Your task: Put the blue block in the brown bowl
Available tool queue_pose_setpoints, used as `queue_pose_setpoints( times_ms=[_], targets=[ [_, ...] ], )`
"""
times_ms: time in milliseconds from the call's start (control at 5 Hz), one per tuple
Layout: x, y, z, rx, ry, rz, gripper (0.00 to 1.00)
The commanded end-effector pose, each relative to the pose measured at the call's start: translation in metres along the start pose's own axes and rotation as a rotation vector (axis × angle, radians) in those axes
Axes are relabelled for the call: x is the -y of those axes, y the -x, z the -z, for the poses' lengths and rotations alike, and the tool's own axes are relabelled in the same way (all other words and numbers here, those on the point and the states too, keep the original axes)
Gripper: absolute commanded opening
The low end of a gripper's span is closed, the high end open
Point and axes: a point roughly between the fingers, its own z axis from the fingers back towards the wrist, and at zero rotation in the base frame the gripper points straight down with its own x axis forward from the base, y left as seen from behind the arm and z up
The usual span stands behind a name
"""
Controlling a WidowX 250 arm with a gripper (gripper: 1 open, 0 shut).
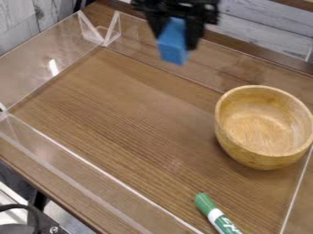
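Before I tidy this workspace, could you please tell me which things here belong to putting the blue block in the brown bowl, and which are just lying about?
Part of the job:
- blue block, held up in the end effector
- brown bowl

Just lying about:
- green and white marker
- black cable

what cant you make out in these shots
- blue block: its top, hidden in the camera view by the blurred gripper
- fingertips: too dark and smeared in the camera view to trace
- robot arm: cut off by the top edge of the camera view
- green and white marker: lettering cut off by the bottom edge of the camera view
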Motion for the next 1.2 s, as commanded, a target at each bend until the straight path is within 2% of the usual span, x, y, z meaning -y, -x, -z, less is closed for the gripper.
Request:
queue_pose_setpoints(
  times_ms=[0,400,600,1000],
  targets=[
    [0.035,-0.002,-0.015,0.066,0.013,0.022,0.00],
    [0.096,-0.001,-0.003,0.074,0.009,0.013,0.00],
    [0.116,0.002,0.008,0.080,0.006,0.010,0.00],
    [0.111,0.011,0.014,0.083,0.012,0.019,0.00]
  ],
)
